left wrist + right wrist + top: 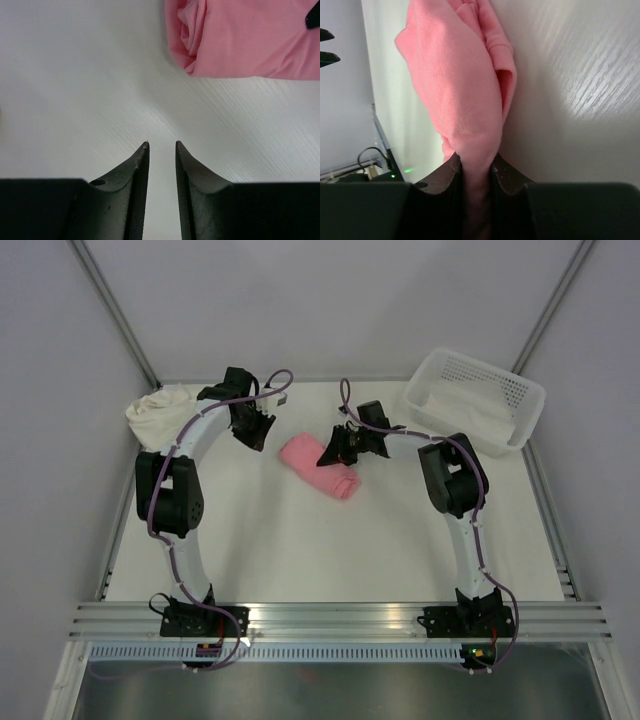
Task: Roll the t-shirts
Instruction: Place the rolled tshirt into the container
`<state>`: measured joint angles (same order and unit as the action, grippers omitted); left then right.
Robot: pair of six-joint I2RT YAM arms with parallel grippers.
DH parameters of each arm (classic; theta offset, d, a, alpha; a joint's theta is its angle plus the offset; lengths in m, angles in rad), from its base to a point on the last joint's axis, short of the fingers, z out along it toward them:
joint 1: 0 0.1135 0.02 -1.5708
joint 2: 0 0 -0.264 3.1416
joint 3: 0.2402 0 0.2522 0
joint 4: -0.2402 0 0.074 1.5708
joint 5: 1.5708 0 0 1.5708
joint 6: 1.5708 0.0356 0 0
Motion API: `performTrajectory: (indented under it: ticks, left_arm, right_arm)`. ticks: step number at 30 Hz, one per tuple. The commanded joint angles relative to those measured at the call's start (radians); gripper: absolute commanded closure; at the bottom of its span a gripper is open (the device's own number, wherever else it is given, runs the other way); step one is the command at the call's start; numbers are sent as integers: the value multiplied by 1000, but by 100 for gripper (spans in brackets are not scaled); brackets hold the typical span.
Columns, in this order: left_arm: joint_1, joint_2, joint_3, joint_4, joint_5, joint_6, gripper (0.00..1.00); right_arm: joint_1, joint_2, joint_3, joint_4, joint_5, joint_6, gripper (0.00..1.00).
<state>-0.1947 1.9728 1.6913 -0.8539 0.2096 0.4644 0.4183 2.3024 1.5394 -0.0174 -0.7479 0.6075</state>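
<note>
At table centre, top view: salmon-pink t-shirt (320, 468) lies as a short roll, long axis running 10 to 4 o'clock. My right gripper (335, 450) sits on its 1 o'clock side, and my left gripper (255, 430) is just off its 9 o'clock end, apart from the cloth.

Top view cannot resolve either set of jaws; the wrist views do.
- Right wrist: my fingers (445, 175) are clamped on a pinch of pink fabric at 6 o'clock in the frame. The rest of the shirt bulges away toward 12, with a hemmed opening showing on its right flank.
- Left wrist: my jaws stand nearly together with a narrow gap, nothing between them, over bare table (300, 550). The rolled end of the pink shirt sits at 1 o'clock in the frame with its spiral of layers visible, which neither other view shows. A black tip crosses the frame edge at 2 o'clock; I cannot tell what part it is.

Surroundings, top view only:
- cream t-shirt (158, 412) is bunched at the table's 10 o'clock corner, partly hidden behind my left arm.
- white perforated basket (478, 400) is at 2 o'clock, with white cloth lying in it, well apart from the pink roll.
- My right forearm runs between basket and roll.
</note>
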Motion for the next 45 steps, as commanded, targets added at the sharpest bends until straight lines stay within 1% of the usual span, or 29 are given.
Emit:
performTrajectory:
  ticks: [1,3,6,9,11,14,15,18,19,22,29,37,42,45]
  left_arm:
    - [5,3,30,10,-19,-17,67]
    - [5,0,27,9,-22,-12,67]
    - [6,-2,12,9,-26,-1,67]
    - [9,9,8,9,-4,-13,67]
    - [11,14,2,7,13,-21,67]
    - [11,27,10,7,30,-27,67]
    - [11,29,28,7,30,-27,67]
    - [11,31,60,7,31,-26,67]
    - [11,28,64,7,31,-27,67]
    - [11,6,58,-2,22,-29,67]
    - [12,-61,2,-7,-48,28,67]
    - [15,-72,-28,-1,-33,11,67]
    - [15,-72,-27,1,-44,22,67]
    - [15,-69,-32,1,-47,23,67]
  right_arm:
    - [-7,-48,114,-165,36,-173,100]
    - [-10,-41,134,-216,42,-205,100]
    - [-26,-40,134,-214,35,-192,100]
    - [-24,-46,134,-176,25,-166,100]
    - [-24,-44,172,-217,39,-182,100]
    - [-26,-49,235,-312,83,-265,100]
    - [-26,-55,251,-344,105,-332,100]
    - [-27,-70,303,-501,183,-429,100]
    - [-27,-72,313,-528,202,-492,100]
    - [-30,-83,338,-608,277,-576,100]
    - [-36,-92,326,-656,361,-670,100]
    - [-44,-144,340,-681,449,-784,100]
    - [-65,-176,323,-675,409,-813,100]
    - [-79,-198,311,-662,435,-799,100]
